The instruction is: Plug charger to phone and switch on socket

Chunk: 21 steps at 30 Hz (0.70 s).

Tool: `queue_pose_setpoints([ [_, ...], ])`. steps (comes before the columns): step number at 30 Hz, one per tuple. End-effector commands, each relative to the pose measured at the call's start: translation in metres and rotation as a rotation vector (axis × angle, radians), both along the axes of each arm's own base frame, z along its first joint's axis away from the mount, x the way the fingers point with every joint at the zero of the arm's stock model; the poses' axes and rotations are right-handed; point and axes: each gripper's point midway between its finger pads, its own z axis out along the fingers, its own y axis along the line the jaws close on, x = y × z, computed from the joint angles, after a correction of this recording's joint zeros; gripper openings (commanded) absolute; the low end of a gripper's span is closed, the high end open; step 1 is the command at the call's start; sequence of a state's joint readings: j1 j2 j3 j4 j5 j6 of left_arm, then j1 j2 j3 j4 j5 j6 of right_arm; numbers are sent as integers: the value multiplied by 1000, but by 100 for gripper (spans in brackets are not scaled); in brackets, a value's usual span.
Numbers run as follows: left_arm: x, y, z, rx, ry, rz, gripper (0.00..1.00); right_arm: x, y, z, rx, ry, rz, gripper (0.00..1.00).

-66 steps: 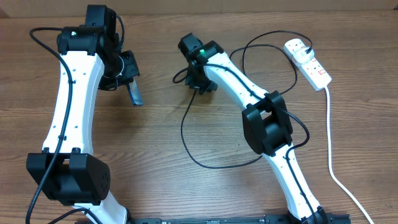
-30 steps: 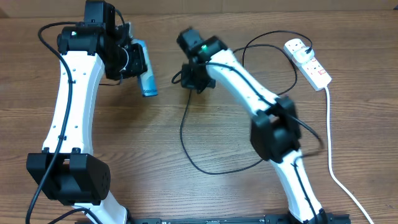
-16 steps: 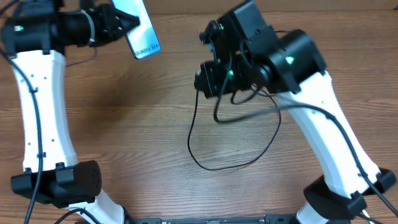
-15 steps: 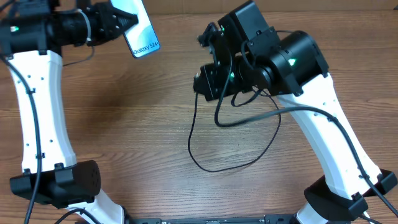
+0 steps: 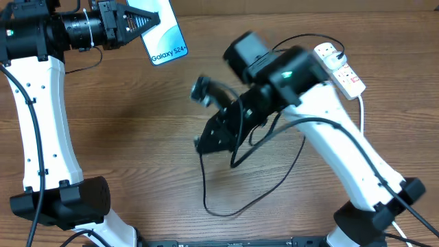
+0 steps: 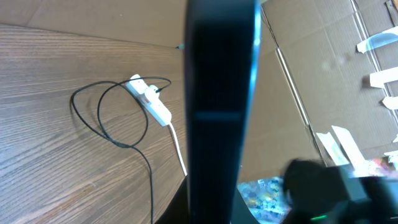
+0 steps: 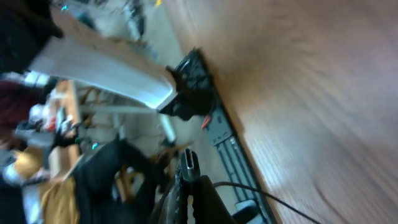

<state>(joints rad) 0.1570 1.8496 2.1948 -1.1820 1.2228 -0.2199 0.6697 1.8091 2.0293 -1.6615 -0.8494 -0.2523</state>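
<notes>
The phone (image 5: 163, 38), light blue screen reading "Galaxy S24+", is held up off the table at the back left, and my left gripper (image 5: 145, 20) is shut on its long side edge. In the left wrist view the phone (image 6: 221, 106) shows edge-on as a dark bar. My right gripper (image 5: 204, 142) is shut on the charger's small plug tip (image 7: 188, 162), raised over the table's middle. The black cable (image 5: 236, 199) hangs from it in a loop. The white socket (image 5: 340, 67) lies at the back right with the charger's white plug head (image 5: 328, 49) in it.
The socket's white cord (image 5: 363, 158) runs down the right side toward the table's front. In the left wrist view the socket (image 6: 152, 104) and cable loops (image 6: 115, 121) lie on the wood, with cardboard sheets (image 6: 323, 68) beyond the table edge.
The right arm has swung its gripper left and toward the front, dragging the cable loop with it. The phone has shifted slightly to the right in the left gripper.
</notes>
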Motion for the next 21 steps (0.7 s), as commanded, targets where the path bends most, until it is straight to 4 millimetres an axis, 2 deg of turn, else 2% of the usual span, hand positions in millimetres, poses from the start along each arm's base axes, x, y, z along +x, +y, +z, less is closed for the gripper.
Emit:
queue_pose_setpoints([
  [1,-6,-2,15,9,-66,-14,4,-21,11,-15,111,86,107,4],
  [5,-8,-1,11,26,-68,-16,4,-24,21,-30,196,169,119,4],
  [9,-13,-2,6,29,-47,-24,4,-17,24,-20,246,148,112,4],
  [13,-19,-4,2,29,-30,-41,4,1,18,-2,282,116,62,4],
  [18,-33,-10,9,-21,-61,-110,4,35,9,2,287,118,-56,4],
  [21,-39,-12,8,-29,-66,-129,4,47,4,9,329,129,-87,4],
])
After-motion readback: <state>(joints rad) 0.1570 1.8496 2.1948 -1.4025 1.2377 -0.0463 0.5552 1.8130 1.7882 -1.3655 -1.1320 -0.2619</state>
